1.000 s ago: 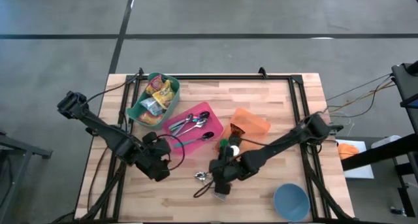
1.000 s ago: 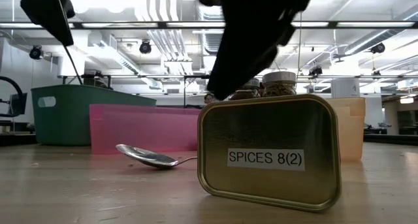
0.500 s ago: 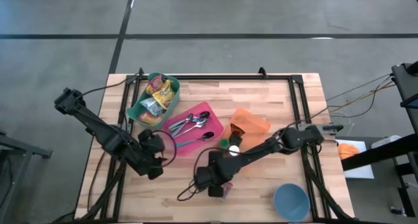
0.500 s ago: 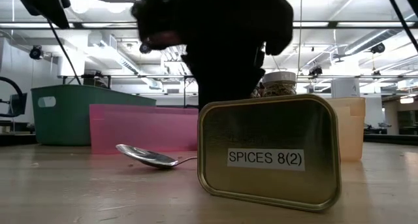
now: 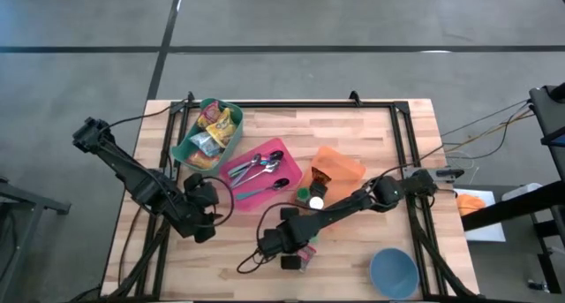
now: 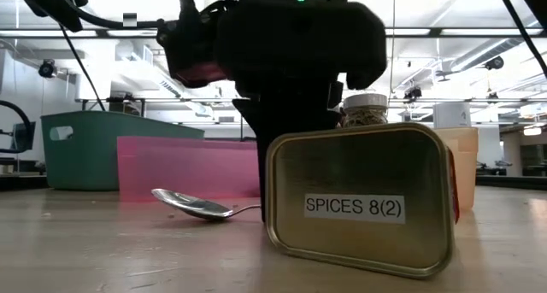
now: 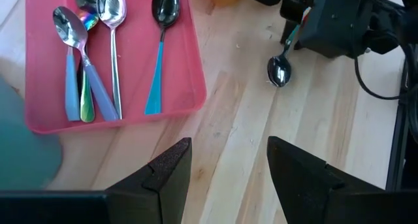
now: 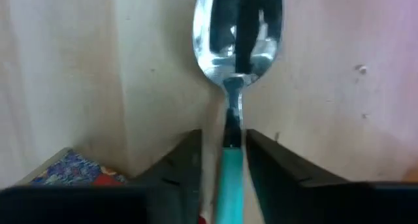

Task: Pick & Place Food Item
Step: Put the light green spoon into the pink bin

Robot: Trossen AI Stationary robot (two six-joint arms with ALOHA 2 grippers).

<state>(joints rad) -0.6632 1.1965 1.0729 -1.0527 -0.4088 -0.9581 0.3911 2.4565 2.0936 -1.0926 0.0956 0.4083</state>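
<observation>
Spoon (image 8: 236, 54) handle — hidden between right claw (image 8: 224, 160) fingers.

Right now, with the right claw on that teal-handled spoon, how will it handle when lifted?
The spoon looks stiff, so no flop. Its glossy bowl and thin handle may slip or pivot in the right claw. Probably bowl-heavy, so it may droop.

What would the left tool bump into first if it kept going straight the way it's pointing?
Probably nothing on the bare table just ahead. The left tool is open and points across the wood between the pink tray and the spoon that the right tool is over. Farther on, depth is hard to judge.
</observation>
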